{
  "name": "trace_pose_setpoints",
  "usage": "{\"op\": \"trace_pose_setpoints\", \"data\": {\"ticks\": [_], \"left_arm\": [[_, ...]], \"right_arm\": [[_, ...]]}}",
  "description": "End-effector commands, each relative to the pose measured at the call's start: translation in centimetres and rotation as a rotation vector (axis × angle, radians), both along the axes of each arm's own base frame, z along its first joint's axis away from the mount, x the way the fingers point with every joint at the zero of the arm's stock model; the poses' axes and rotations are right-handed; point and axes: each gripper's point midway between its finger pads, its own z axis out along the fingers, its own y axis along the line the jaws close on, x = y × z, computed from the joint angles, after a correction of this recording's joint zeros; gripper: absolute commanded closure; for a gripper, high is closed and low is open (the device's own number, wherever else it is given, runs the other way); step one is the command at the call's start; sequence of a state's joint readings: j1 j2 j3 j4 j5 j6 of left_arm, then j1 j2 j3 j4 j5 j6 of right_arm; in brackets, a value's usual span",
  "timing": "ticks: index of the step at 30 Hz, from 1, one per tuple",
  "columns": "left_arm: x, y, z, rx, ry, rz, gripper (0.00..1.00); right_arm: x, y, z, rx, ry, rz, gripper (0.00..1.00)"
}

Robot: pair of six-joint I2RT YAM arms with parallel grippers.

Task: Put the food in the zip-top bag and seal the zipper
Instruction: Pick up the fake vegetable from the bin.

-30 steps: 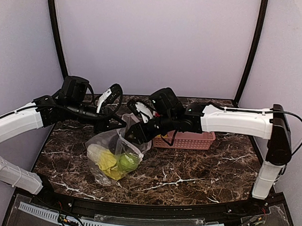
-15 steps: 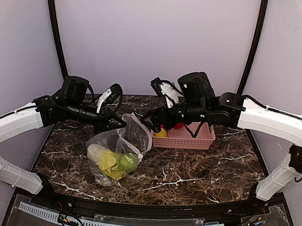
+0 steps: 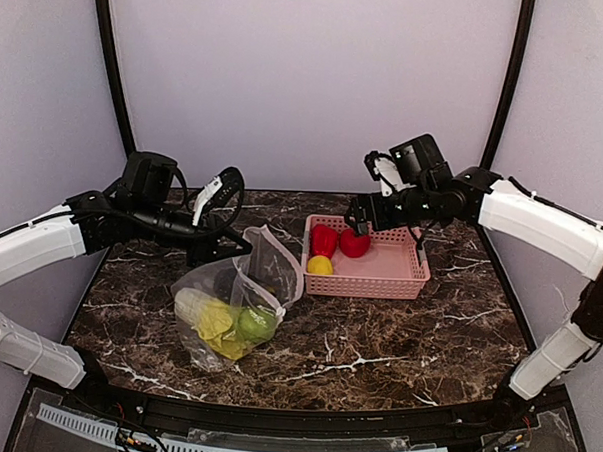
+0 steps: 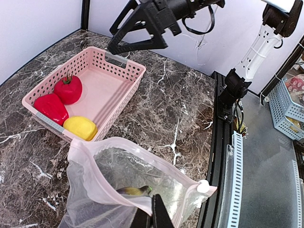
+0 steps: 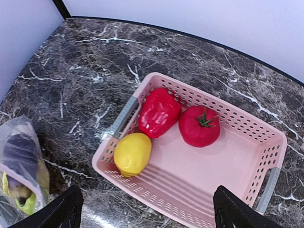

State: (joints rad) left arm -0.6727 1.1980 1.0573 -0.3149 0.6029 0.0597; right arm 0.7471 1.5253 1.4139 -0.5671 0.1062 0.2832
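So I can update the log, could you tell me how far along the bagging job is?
Partly done. The leafy cabbage and a green piece already lie in the zip-top bag. The left gripper pinches its mouth edge open while the right gripper hangs open above the pink basket. Left: the red pepper, tomato and yellow piece there, then sealing the zipper.

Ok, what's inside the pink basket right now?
A red bell pepper, a red tomato and a yellow lemon, grouped at one end. Nothing else shows on the basket floor; only what lies beneath them is hidden.
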Motion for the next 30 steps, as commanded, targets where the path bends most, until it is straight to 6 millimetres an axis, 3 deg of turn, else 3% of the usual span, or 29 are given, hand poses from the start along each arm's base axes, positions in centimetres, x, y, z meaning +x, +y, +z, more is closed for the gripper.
{"op": "trace_pose_setpoints", "data": {"ticks": [1,16,22,30], "left_arm": [[-0.5,0.0,1.1,-0.028,-0.036,-0.014,0.99],[-0.5,-0.1,0.9,-0.026,-0.031,-0.016,0.99],[-0.4,-0.1,0.8,-0.024,-0.029,-0.016,0.99],[-0.3,-0.2,0.5,-0.017,-0.021,-0.015,0.99]], "right_arm": [[1.7,-1.1,-4.5,-0.052,0.103,-0.026,0.06],[9.9,-0.8,-11.9,-0.118,0.191,-0.112,0.02],[11.7,-1.7,-13.9,-0.187,0.192,-0.170,0.02],[12.5,-2.4,-16.0,-0.199,0.229,-0.187,0.05]]}}
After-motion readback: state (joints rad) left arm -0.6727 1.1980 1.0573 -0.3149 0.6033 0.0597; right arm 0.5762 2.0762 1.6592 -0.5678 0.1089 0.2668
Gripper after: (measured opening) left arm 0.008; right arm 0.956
